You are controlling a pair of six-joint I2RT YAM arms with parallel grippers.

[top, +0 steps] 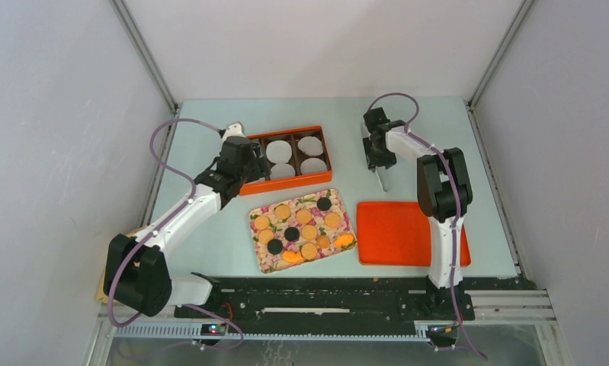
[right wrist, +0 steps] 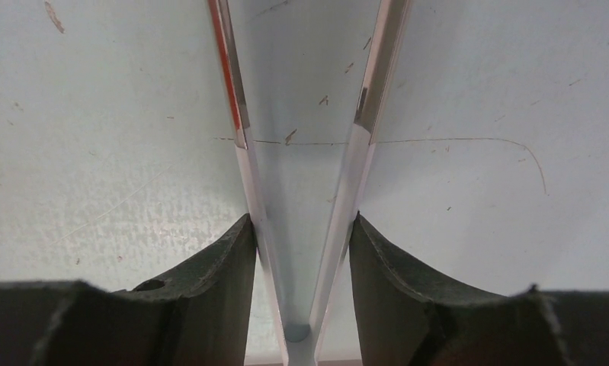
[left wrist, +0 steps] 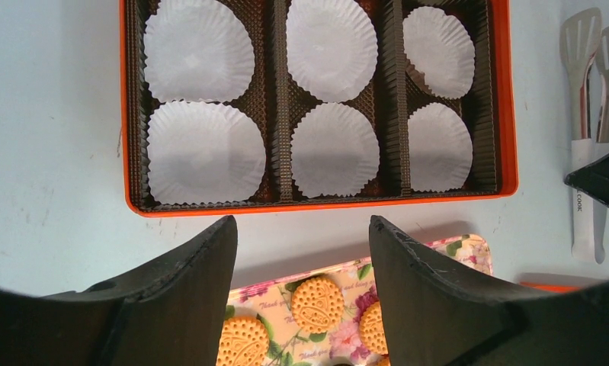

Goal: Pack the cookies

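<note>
Cookies [top: 309, 231], round, flat, mostly golden-orange, three dark, on floral tray [top: 261, 264]

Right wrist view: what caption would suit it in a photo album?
Right gripper clasping metal tongs by both arms, over the pale table.

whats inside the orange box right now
Six white paper liners, two in each of three brown corrugated compartments of the orange box; no cookies in it. Whatever lies beneath the liners is covered.
</note>
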